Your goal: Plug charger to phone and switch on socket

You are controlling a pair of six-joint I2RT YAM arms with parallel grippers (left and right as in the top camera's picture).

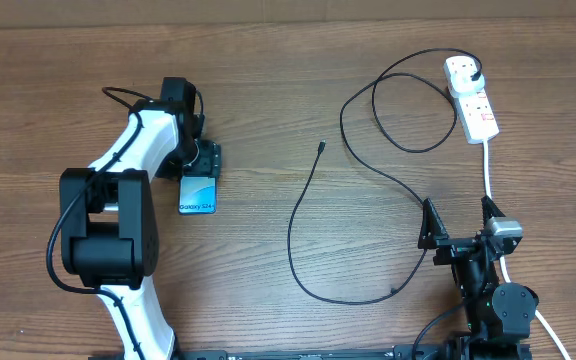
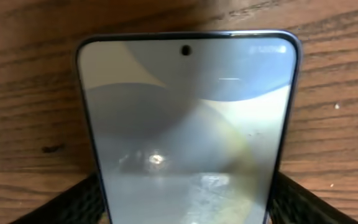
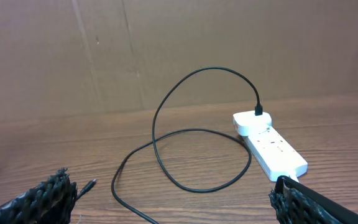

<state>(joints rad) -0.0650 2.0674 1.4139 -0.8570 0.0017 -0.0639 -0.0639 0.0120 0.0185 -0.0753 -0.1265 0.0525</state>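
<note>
The phone point(image 1: 197, 193) lies on the bench point(image 1: 268, 80) between the fingers of the left claw point(image 1: 201, 165), which sit at its long edges; whether they press it I cannot tell. The right claw point(image 1: 457, 212) gapes wide and empty beside the charger point(image 1: 293, 215), whose plug sits in the socket point(image 1: 471, 100).

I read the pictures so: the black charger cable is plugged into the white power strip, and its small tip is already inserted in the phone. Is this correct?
Not quite. The charger is plugged into the socket, but its tip lies free on the table, apart from the phone. The overhead view shows this.
</note>
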